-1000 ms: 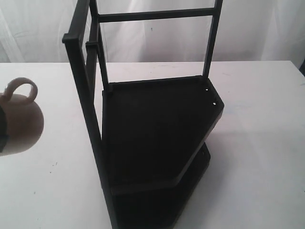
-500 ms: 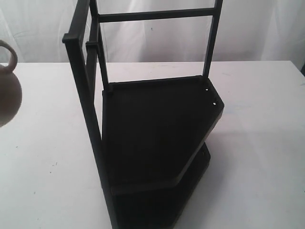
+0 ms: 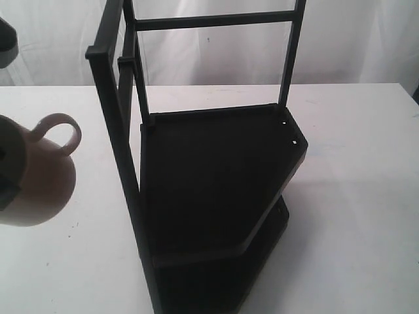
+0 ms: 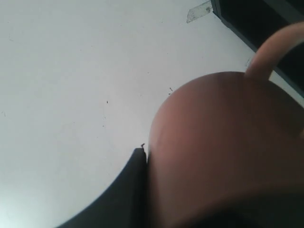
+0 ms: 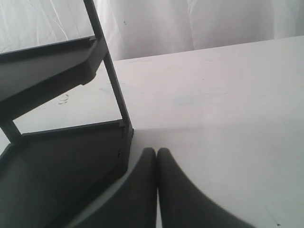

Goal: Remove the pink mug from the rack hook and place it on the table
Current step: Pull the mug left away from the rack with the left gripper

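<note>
Clamped between the left gripper's [image 3: 4,175] jaws, the mug [image 3: 40,175] is clear of the hook [image 3: 95,53], so only set-down remains; the right gripper's [image 5: 157,155] jaws are closed, empty.

A white curtain [image 3: 353,39] is seen hung behind the tall black two-shelf rack [image 3: 209,183], and a scrap of clear tape [image 4: 199,10] is stuck just beside the rack's base.

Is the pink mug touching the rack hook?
Apart. Exterior view: the pink mug is left of and well below the rack hook, with bare table showing between mug and rack.
</note>
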You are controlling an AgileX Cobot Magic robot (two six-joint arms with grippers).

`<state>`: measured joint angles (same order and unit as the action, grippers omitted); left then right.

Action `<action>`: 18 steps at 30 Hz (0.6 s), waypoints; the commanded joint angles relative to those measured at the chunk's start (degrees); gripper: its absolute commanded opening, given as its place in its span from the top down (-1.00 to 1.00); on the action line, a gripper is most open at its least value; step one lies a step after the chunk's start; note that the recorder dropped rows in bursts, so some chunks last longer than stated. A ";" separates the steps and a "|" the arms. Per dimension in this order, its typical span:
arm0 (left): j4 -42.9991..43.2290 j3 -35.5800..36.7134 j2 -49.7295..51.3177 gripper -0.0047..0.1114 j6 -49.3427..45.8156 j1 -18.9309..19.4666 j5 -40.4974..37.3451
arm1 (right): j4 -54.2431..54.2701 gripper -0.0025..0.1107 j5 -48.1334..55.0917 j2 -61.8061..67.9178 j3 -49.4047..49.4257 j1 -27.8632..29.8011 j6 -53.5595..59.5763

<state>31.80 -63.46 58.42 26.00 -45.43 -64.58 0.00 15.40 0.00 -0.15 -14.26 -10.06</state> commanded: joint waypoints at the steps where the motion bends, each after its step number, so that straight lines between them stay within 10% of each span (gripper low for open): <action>1: -0.08 -0.54 -0.47 0.92 0.93 -0.35 -5.38 | 0.00 0.96 -0.22 0.00 0.15 0.05 -0.40; 12: -2.50 -0.54 -1.44 0.92 1.16 -0.35 -5.38 | 0.00 0.96 -0.22 0.00 0.15 0.05 -0.40; 18: -21.04 3.55 -6.14 0.92 -5.99 5.09 0.71 | 0.00 0.96 -0.22 0.00 0.15 0.05 -0.40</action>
<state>20.67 -62.07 54.74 24.51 -43.85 -64.43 0.00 15.40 0.00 -0.15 -14.26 -10.10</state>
